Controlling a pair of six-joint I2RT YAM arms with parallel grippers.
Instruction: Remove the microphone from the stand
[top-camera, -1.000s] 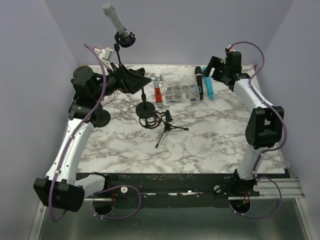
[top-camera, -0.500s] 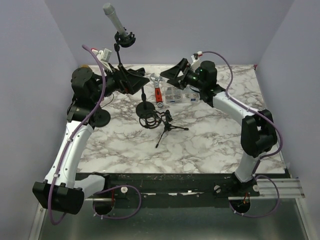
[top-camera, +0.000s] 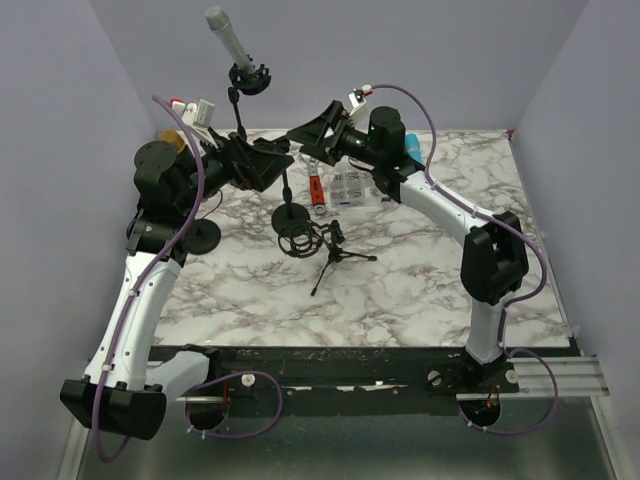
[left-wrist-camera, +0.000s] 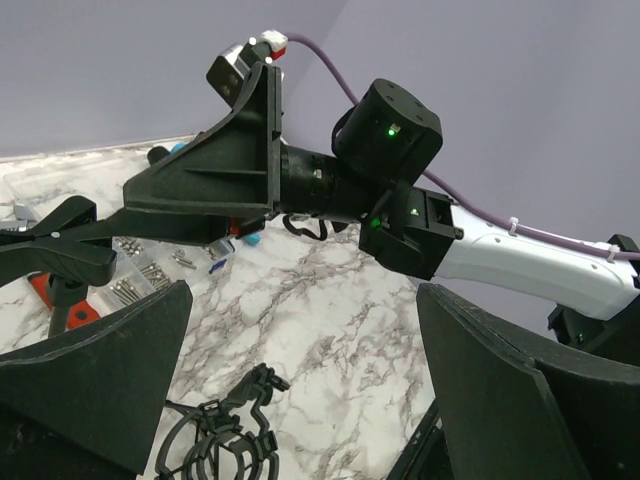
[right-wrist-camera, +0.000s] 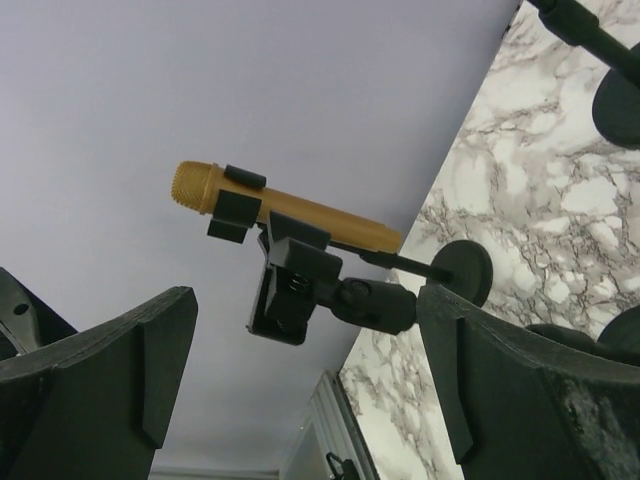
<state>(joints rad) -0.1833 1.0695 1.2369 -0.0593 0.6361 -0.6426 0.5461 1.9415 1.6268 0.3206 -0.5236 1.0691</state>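
Note:
A grey microphone (top-camera: 227, 36) sits tilted in a black clip (top-camera: 249, 78) atop a thin stand (top-camera: 240, 112) at the back of the table. A gold microphone (right-wrist-camera: 295, 211) lies in a black clip (right-wrist-camera: 291, 283) on a second stand, whose rod runs to a round base (right-wrist-camera: 463, 271). In the top view only its gold tip (top-camera: 172, 137) shows behind the left arm. My right gripper (top-camera: 308, 135) is open just right of the grey microphone's stand, and the gold microphone shows beyond its fingers (right-wrist-camera: 100, 375). My left gripper (top-camera: 268, 165) is open, high beside the pole, holding nothing.
A black shock mount (top-camera: 298, 241) and a small tripod (top-camera: 338, 256) stand mid-table. Round stand bases sit at the centre (top-camera: 292, 216) and the left (top-camera: 200, 237). A clear box of screws (top-camera: 355, 186), a red tool (top-camera: 318, 188) and a blue microphone (top-camera: 412, 150) lie at the back.
My right arm has swung left from the back right corner to the middle back, next to the grey microphone's stand. My left arm has shifted slightly left.

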